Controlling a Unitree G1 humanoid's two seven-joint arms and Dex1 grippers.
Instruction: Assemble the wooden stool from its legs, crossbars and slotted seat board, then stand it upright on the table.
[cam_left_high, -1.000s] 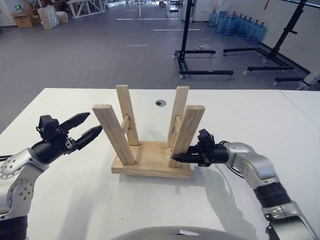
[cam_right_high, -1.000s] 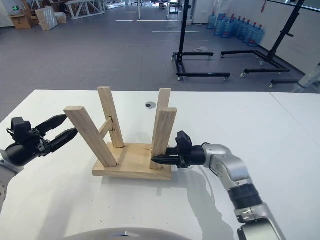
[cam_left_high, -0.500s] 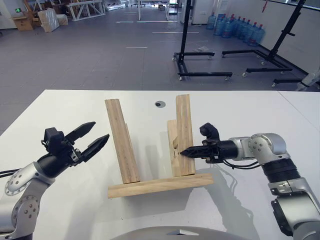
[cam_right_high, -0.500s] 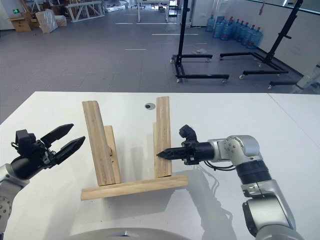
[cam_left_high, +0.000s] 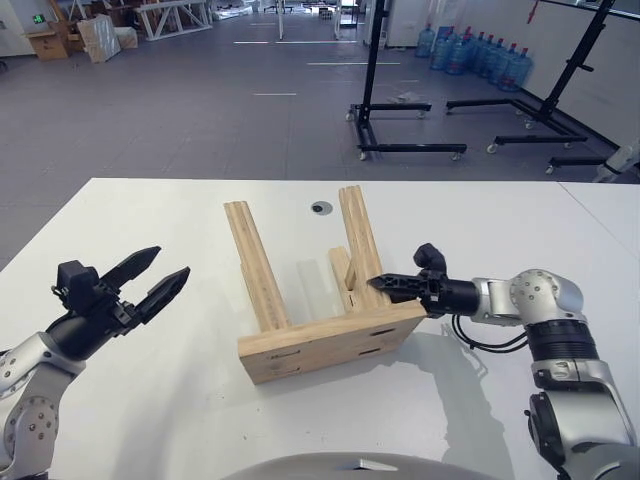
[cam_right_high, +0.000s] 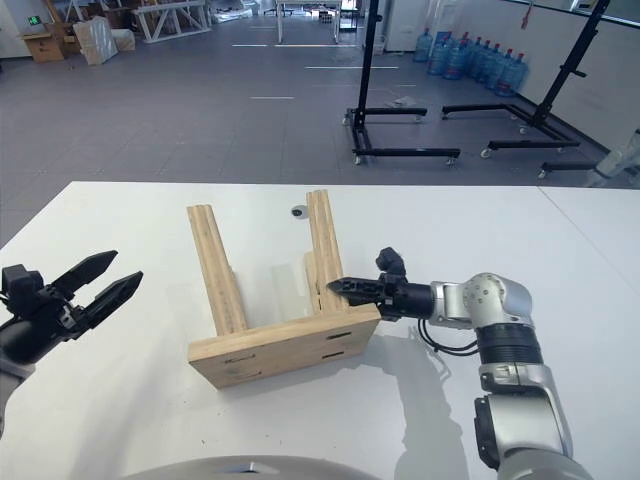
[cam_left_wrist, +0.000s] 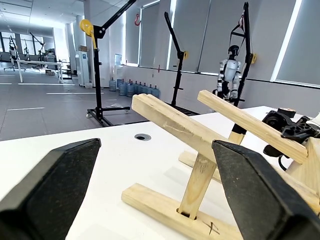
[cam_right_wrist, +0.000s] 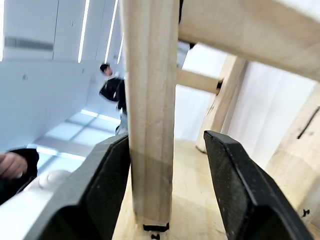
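Progress check: the stool (cam_left_high: 300, 300) looks put together to me. The legs and a crossbar (cam_left_wrist: 197, 182) are sitting in the seat board (cam_left_high: 330, 340), but it's lying tipped on its side on the table (cam_left_high: 120, 210), with the board's flat slotted face facing me and the legs pointing away. So I'm reckoning assembly is done and standing it upright is what's left.

My right gripper (cam_left_high: 385, 285) is straddling the right-side leg (cam_right_wrist: 149, 125) near the board, fingers narrow. One finger is against the wood and the other is showing a small gap, so I'm not calling it a firm clamp. My left gripper (cam_left_high: 170, 262) is hovering well apart off to the left, fingers spread wide, holding nothing.
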